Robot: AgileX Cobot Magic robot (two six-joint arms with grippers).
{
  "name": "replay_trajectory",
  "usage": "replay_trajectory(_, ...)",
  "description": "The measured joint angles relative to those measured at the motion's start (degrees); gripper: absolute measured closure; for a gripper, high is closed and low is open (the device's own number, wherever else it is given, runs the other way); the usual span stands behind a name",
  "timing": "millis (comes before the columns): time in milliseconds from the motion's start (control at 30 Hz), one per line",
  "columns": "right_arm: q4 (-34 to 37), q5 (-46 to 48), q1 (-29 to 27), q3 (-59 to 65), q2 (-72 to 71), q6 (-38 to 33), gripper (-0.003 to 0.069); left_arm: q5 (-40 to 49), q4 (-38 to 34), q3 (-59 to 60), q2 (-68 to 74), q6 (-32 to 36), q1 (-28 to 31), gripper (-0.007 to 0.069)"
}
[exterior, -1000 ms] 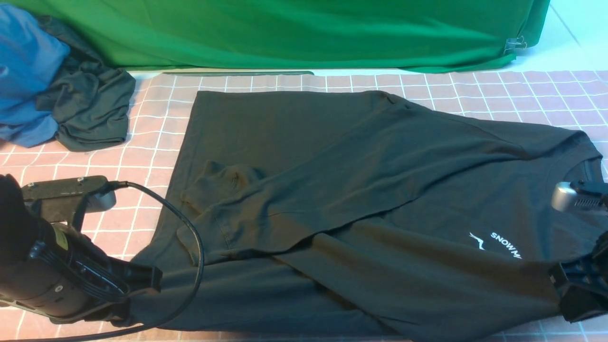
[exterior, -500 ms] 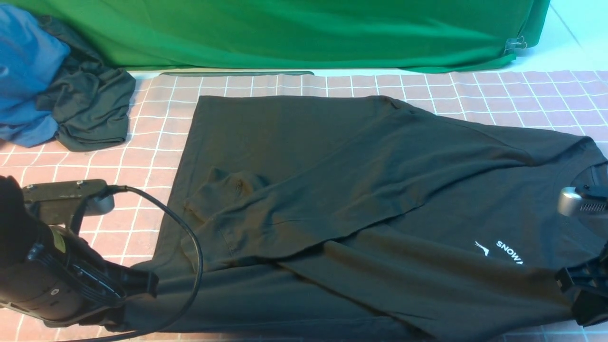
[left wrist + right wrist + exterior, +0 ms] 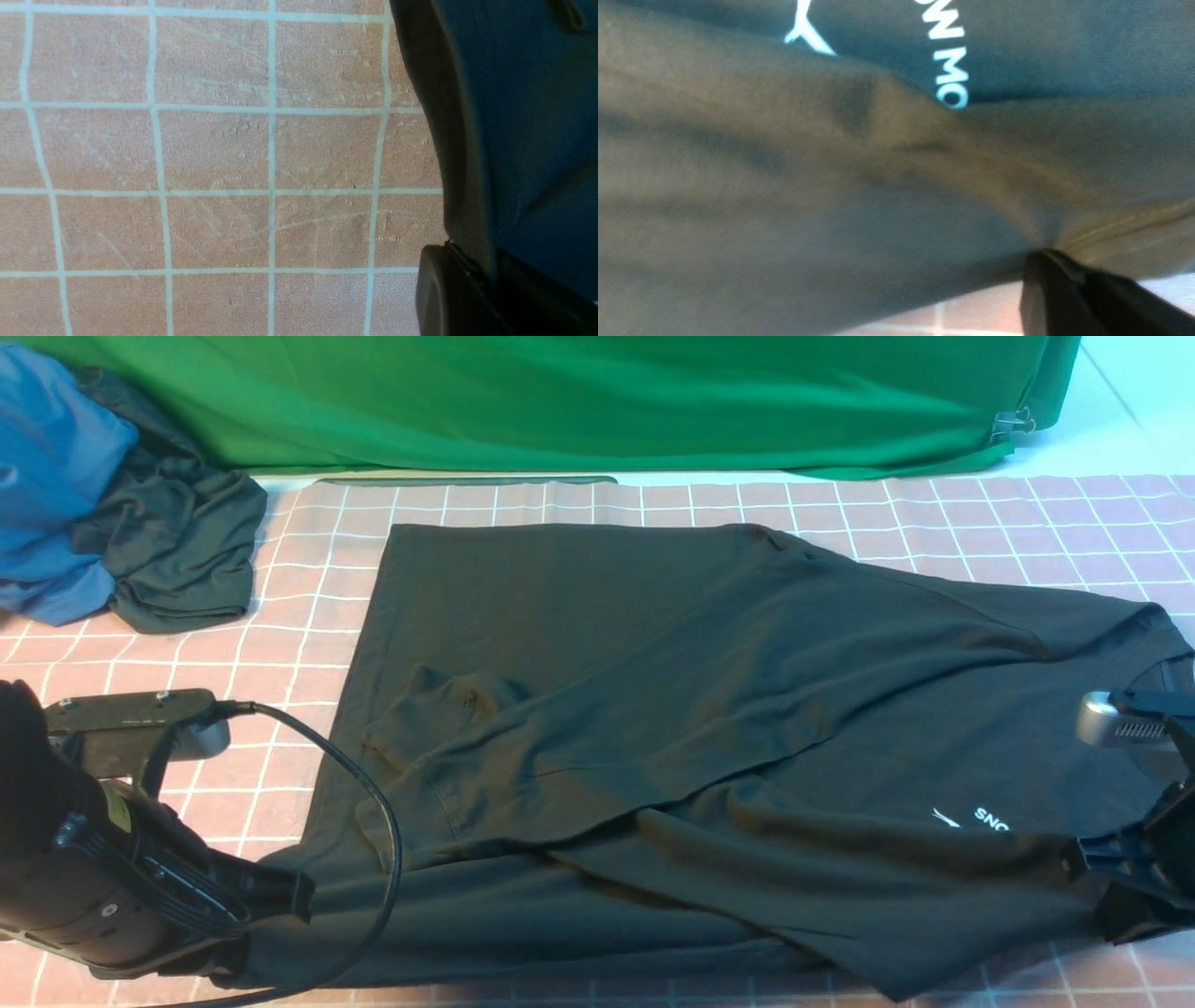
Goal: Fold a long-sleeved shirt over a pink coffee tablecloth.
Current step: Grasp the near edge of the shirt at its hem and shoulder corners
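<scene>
One long-sleeved shirt (image 3: 653, 709) is being carried flat by one pink coffee tablecloth (image 3: 299, 644). Its near edge is being gripped at both ends by two closed grippers, the left gripper (image 3: 297, 893) and the right gripper (image 3: 1083, 863). Bare cloth is being shown beyond the shirt's far edge.

free: pink tablecloth (image 3: 1027, 523) far right | obstacle: bunched clothes (image 3: 131, 541) far left

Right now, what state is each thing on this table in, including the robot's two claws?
long-sleeved shirt: spread out, one sleeve folded across its body.
pink coffee tablecloth: laid flat under the shirt.
left gripper: shut on the shirt's hem corner.
right gripper: shut on the shirt's shoulder edge, fabric gathered at its tips.
green cloth: draped along the back.
dark garment: crumpled.
blue cloth: bunched up beside it.
</scene>
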Motion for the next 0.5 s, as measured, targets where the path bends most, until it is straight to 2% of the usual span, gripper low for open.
replay_trajectory(33, -0.24, 0.05, 0.0, 0.0, 0.0, 0.04, 0.048, 0.0, -0.05, 0.0, 0.0, 0.0, 0.0, 0.0579)
replay_trajectory(67, -0.33, 0.15, 0.0, 0.0, 0.0, 0.13, 0.047, 0.0, -0.05, 0.0, 0.0, -0.05, 0.0, 0.0579)
replay_trajectory(167, -0.55, 4.04, 0.0, 0.0, -1.04, 1.5, 0.0256, 0.0, -0.07, 0.0, 0.0, -0.05, 0.0, 0.0579)
replay_trajectory(233, -0.37, 8.28, 0.0, 0.0, -2.59, 1.24, 0.0177, 0.0, -0.07, 0.0, 0.0, -0.05, 0.0, 0.0579)
replay_trajectory(367, 1.74, 13.28, 0.0, 0.27, -7.75, -0.01, 0.0135, 0.0, -0.07, 0.0, 0.0, -0.05, 0.0, 0.0579)
replay_trajectory(500, 10.06, 11.15, 0.0, 3.31, -12.28, -2.97, 0.0128, 0.0, -0.07, 0.0, 0.0, -0.05, 0.0, 0.0579)
